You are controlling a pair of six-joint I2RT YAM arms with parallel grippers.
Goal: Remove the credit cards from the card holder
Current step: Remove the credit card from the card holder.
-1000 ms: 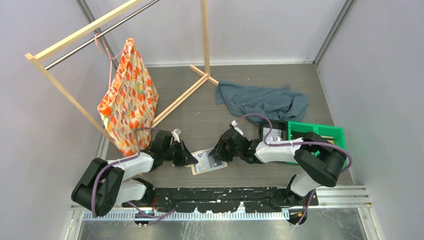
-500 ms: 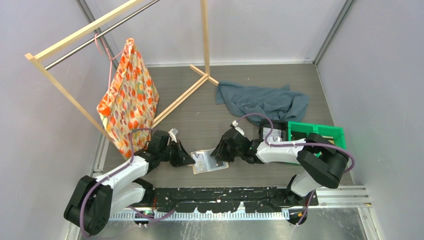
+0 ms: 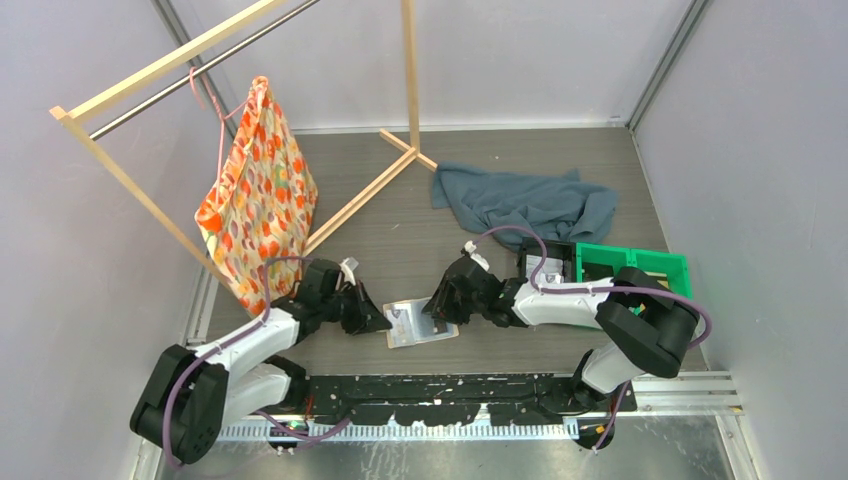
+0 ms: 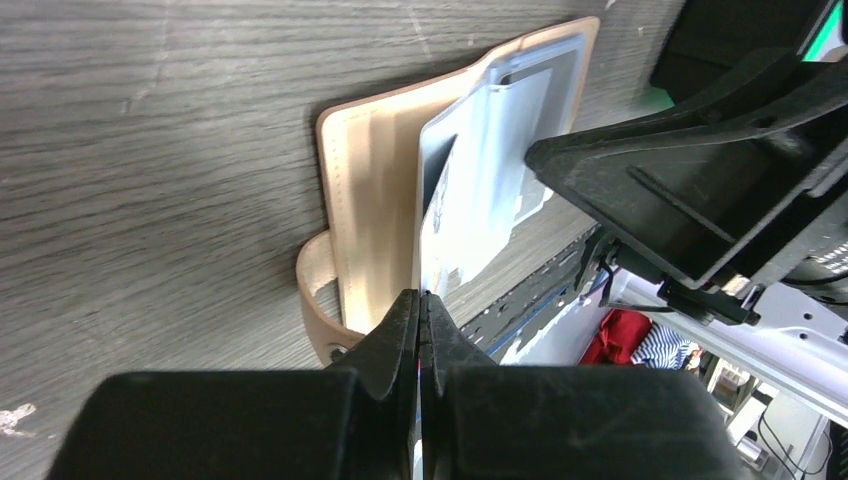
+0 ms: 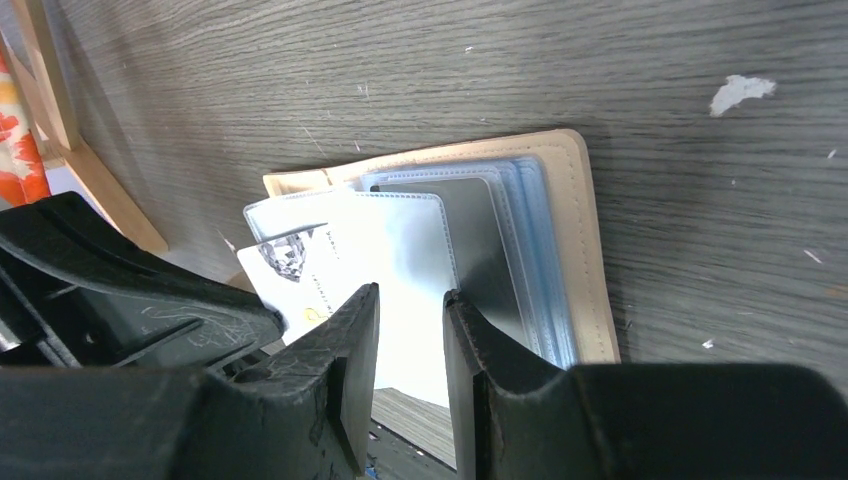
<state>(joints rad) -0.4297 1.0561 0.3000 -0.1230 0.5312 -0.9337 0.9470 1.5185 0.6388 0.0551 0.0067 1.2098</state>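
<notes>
No text can be read in any view.
A pale card [image 5: 400,265] sticking out of the holder [image 5: 590,250] bears a small emblem and a line of fine print near its corner, both too small and blurred to make out.

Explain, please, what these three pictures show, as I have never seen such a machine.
Two robot arms are bolted at the near edge of the table. One picture looks down from above; the other two come from wrist cameras. On the table lie an open tan card holder with cards in its pockets, a grey cloth and a green bin; a patterned bag hangs on a wooden rack. The left pincer is shut at the holder's edge; whether it pinches anything is unclear. The right pincer, slightly open, is over the pockets.
</notes>
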